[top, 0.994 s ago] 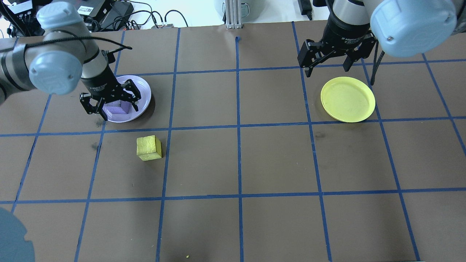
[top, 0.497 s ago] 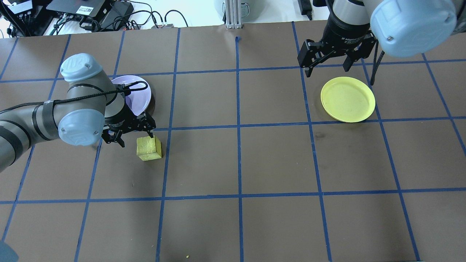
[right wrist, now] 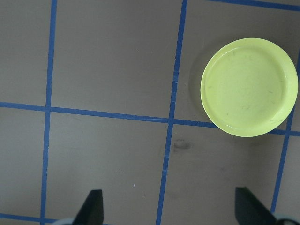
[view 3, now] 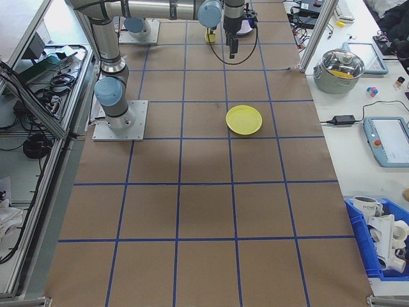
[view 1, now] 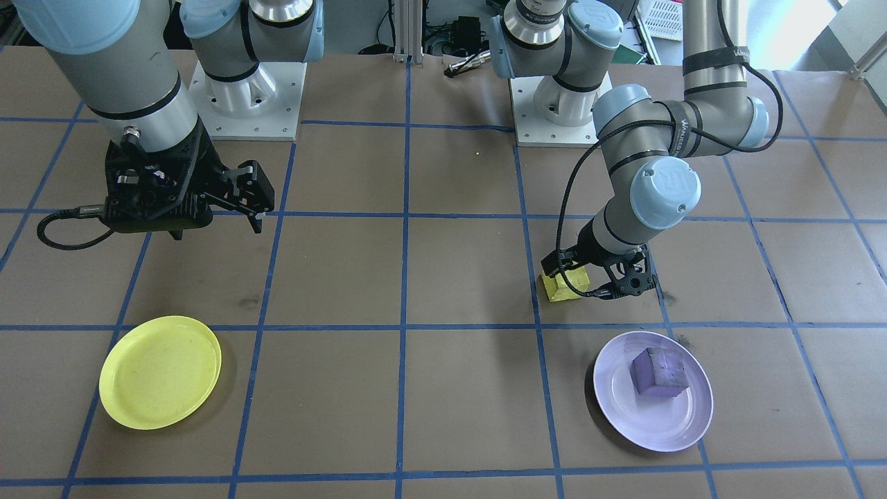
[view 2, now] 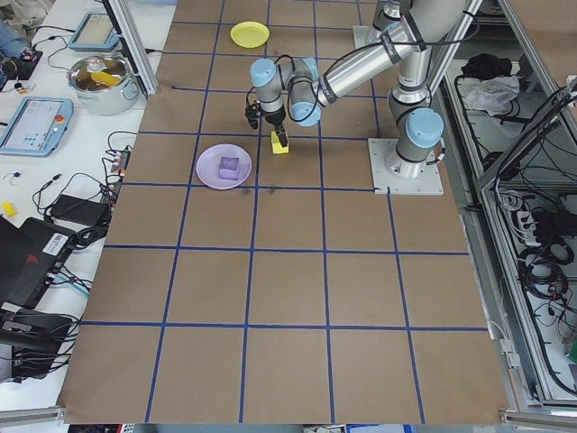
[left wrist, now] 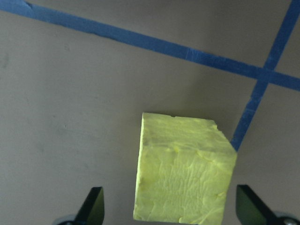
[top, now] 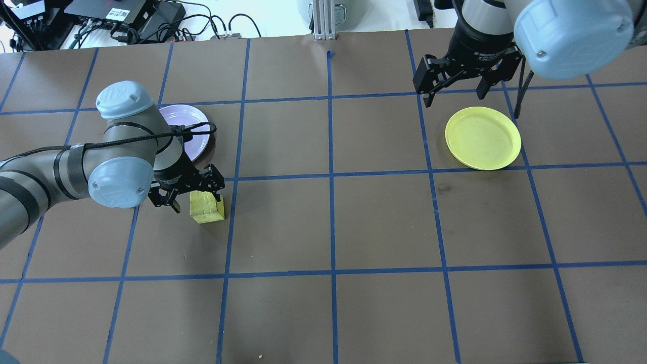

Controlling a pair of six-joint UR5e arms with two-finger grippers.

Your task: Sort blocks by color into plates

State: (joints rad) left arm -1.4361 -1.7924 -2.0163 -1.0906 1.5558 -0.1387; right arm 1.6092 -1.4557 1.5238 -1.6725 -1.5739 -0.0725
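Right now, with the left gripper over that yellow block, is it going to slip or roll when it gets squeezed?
The yellow block has flat faces and sits square on the table, so it probably won't roll. Its rough, cracked paint should give the left gripper decent friction. It sits roughly centred between the open fingers, so it shouldn't slide much sideways as they close.

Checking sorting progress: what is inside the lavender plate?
The purple block sits alone in the lavender plate. From overhead, the left arm covers much of the plate and hides the block.
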